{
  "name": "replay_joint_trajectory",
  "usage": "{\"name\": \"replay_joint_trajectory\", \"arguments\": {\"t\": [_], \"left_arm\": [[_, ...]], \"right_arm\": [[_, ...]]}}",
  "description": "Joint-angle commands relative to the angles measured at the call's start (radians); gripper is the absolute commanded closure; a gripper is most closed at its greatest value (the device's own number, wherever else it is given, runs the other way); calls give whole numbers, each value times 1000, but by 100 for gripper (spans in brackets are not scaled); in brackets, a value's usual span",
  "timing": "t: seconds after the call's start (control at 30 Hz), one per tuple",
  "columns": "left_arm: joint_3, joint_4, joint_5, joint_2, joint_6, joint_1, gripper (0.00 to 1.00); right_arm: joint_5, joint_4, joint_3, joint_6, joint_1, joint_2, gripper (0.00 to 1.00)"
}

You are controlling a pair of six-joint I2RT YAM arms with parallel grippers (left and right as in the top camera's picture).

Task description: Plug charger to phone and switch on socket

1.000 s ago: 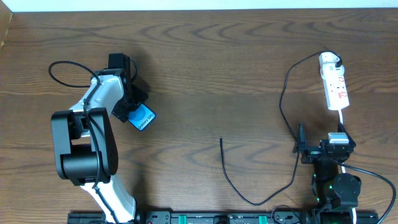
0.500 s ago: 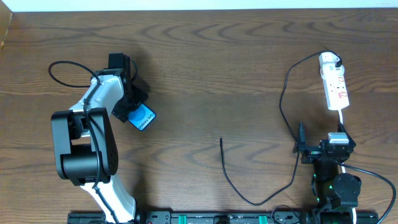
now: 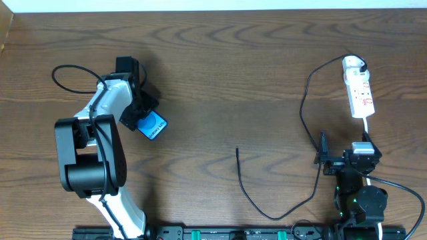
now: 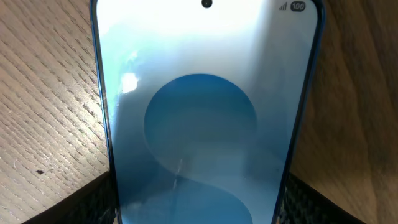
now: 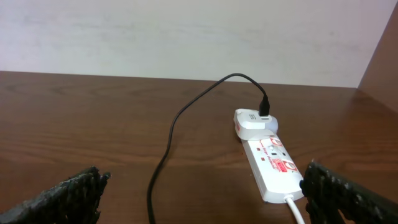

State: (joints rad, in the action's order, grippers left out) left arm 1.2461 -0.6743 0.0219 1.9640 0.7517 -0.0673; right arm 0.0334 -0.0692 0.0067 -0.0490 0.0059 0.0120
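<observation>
Smartphone held; cable not yet connected.
Overhead: the left gripper (image 3: pixel 142 115) seemingly clasped the slim blue-screened smartphone (image 3: pixel 154 126), the thin black charger cable (image 3: pixel 238 160) lying loose, well apart. Left wrist: smartphone between fingers (image 4: pixel 93 202). Right wrist: the right gripper (image 5: pixel 205 202) gaped empty facing the narrow white power strip (image 5: pixel 270 163); plugging and switching remained.

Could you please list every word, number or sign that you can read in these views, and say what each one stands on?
"100": in the battery icon at the top right corner of the phone screen, beside the signal bars, in the left wrist view.
"Galaxy S25": in small lettering on the phone screen, in the overhead view.
Red markings on the socket: too blurred to read.
No other text shows.
</observation>
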Motion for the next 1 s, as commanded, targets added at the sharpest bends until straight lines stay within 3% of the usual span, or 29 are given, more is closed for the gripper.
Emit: {"name": "replay_joint_trajectory", "arguments": {"t": [0.0,0.43,0.97], "left_arm": [[-17,3,102,48,4,5,93],[-17,-37,100,-70,1,5,93],[-17,-70,90,-74,1,5,93]], "right_arm": [[-2,-3,-2,-12,0,-6,1],[-2,-3,-2,-12,0,-6,1],[-2,-3,-2,-12,0,-6,1]]}}
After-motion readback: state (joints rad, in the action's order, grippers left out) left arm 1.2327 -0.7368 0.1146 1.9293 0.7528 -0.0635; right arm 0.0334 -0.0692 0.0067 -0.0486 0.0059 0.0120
